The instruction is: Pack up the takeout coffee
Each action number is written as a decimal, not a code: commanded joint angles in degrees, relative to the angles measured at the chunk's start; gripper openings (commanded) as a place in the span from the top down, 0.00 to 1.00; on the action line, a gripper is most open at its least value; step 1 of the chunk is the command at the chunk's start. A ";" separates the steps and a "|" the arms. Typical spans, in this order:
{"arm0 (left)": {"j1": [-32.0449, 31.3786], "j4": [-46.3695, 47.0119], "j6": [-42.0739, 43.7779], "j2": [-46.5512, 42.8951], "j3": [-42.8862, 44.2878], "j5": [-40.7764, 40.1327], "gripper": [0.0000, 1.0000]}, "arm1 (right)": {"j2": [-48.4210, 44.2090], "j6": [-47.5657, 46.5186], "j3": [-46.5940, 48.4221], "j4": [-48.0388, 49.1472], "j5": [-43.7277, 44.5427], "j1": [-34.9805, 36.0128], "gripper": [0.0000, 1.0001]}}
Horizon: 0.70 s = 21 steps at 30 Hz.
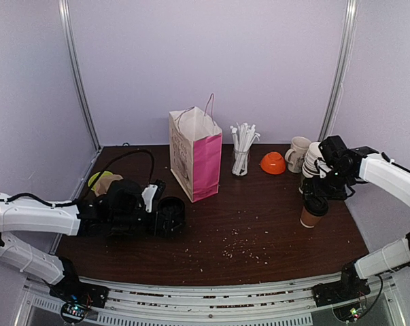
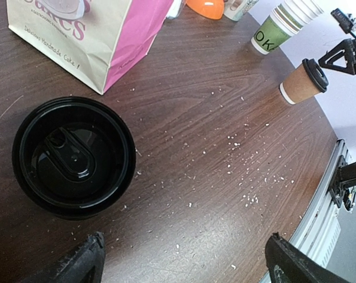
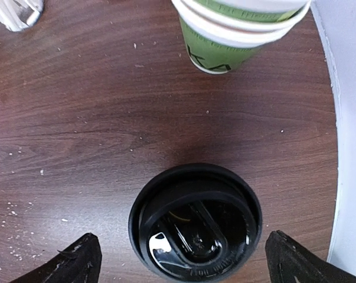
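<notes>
The packing looks done: the coffee (image 1: 312, 214) stands on the table (image 1: 259, 238) at 4 o'clock from the bag (image 1: 198, 156), under the right end effector (image 3: 183, 250), spread wide apart. The left end effector (image 2: 186, 259) is apart too. The right arm has yet to withdraw.

The middle and front of the counter (image 1: 259, 204) carry only crumbs (image 2: 237, 141), a wide lane for passing. At the right, the takeout coffee (image 3: 195, 221) stands between the spread fingers of the right gripper (image 3: 183, 254), a gap on each side; the stack of paper cups (image 3: 222, 44) crowds it just behind. The paper bag (image 1: 194, 153) blocks the centre back, its mouth gaping upward. A stack of black cup lids (image 2: 74, 156) sits near the bag's front corner, seemingly not touching.
</notes>
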 commanded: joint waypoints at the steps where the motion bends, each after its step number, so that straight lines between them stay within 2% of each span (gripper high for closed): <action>1: -0.13 -1.40 1.18 -2.10 2.99 -2.16 0.02 | -4.42 1.81 5.85 -3.00 -0.64 1.16 0.00; 4: -0.14 -4.60 1.56 -3.29 4.70 -5.14 0.02 | -5.54 4.36 10.07 -2.99 -0.45 6.66 0.00; 7: 0.23 -8.62 1.20 -3.74 6.76 -8.94 0.02 | -4.94 7.02 11.78 -0.34 0.98 16.41 0.00; 13: 1.07 -15.94 -0.05 -0.37 11.11 -15.52 0.04 | -2.05 11.94 6.80 13.48 0.97 31.42 0.01; 16: 2.97 -18.27 -1.78 2.52 12.33 -15.82 0.10 | 0.09 13.23 2.63 20.93 1.29 35.49 0.02; 21: 7.00 -16.31 -2.65 7.23 13.66 -12.17 0.20 | 1.15 16.20 -3.05 32.16 0.15 38.05 0.03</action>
